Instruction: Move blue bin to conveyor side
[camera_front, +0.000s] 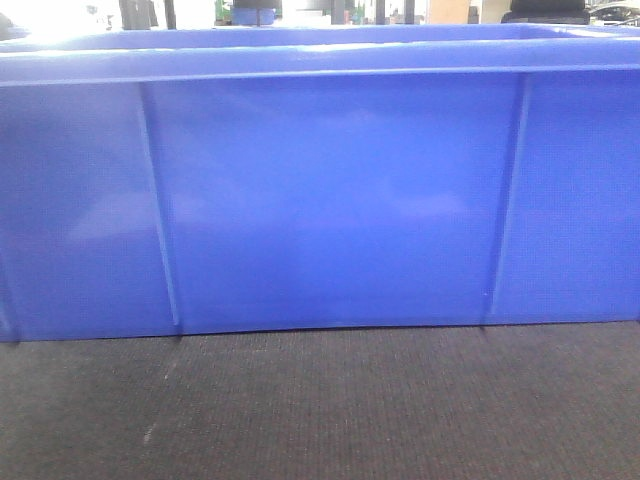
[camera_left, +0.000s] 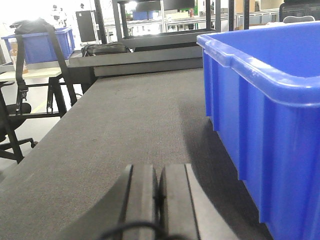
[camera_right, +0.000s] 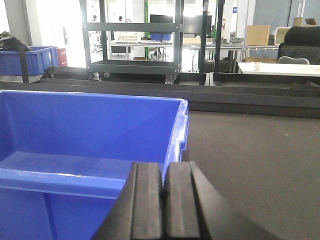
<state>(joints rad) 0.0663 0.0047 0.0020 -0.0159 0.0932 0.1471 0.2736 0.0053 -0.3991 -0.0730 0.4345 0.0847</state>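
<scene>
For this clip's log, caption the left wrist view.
Shut left tool low over the black belt, blue bin standing at its right.

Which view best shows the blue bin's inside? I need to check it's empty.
The right wrist view: it looks over the rim of the blue bin at its inner walls and part of the floor. The front view shows only an outer wall; the left wrist view shows an outside corner.

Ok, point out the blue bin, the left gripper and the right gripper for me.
blue bin (camera_front: 330, 200): front view, on its near side wall.
left gripper (camera_left: 159, 192): left wrist view, at the seam between its shut pads.
right gripper (camera_right: 163, 200): right wrist view, at the seam between its shut pads.
</scene>
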